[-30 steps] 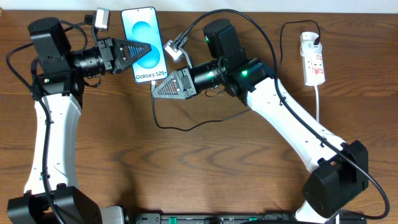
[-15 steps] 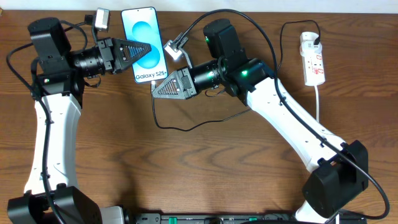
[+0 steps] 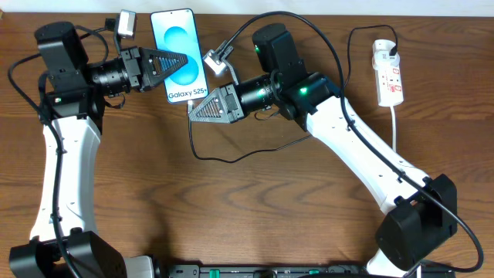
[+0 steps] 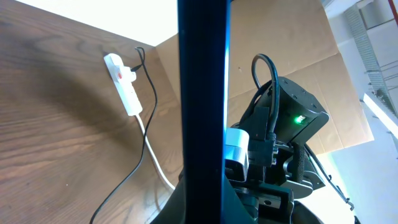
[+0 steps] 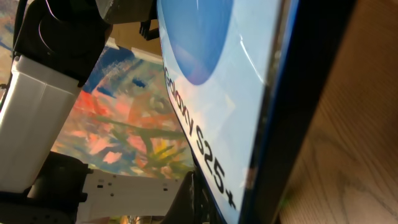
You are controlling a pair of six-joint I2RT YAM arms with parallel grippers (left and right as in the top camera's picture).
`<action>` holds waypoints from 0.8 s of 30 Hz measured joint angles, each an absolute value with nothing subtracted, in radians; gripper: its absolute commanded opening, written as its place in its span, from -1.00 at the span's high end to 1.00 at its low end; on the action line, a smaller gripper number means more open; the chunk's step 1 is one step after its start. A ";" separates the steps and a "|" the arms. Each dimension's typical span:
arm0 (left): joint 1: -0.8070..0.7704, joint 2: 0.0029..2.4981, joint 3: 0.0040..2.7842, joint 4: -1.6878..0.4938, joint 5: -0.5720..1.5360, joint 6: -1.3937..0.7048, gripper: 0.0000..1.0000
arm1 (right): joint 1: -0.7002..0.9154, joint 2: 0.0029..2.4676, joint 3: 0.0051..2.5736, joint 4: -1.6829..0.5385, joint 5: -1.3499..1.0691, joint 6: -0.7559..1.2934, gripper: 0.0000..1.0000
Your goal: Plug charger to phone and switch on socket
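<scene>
Phone (image 3: 176,35) is held screen-up above the far side of the worktop (image 3: 231,216), left of centre, with the "Galaxy S25+" text at its near end.

Left hand (image 3: 184,59) is brought in from the left and closed on the phone across its left edge; its fingers are seen over the screen from overhead. In the left wrist view the phone (image 4: 202,93) is seen edge-on as a dark bar down the middle of the frame.

Right hand (image 3: 193,114) is closed on the plug end of the charger (image 3: 224,159) and is placed just beside the phone's near right corner. The plug tip itself is hidden, so whether it is seated in the phone cannot be told. From the hand, the black cable is looped toward the near side and then back to the right. The right wrist view is filled only in the middle by the phone's blue screen (image 5: 217,74) at very close range.

Socket (image 3: 388,73) is located at the far right, well apart from the phone, with its white cord (image 3: 396,127) run toward the near side. A black adapter (image 3: 393,52) is plugged in at its far end. Switch position cannot be told.
</scene>
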State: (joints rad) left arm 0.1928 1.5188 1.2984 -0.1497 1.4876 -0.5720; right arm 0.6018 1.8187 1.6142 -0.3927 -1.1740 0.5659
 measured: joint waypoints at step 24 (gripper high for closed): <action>0.194 1.519 1.298 -0.152 1.501 -0.564 0.85 | 0.605 1.819 1.614 -0.407 -1.169 0.559 0.97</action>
State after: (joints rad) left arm 0.1936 1.5188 1.2984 -0.1520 1.5013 -0.5636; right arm 0.6048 1.8187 1.6142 -0.4072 -1.1690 0.5594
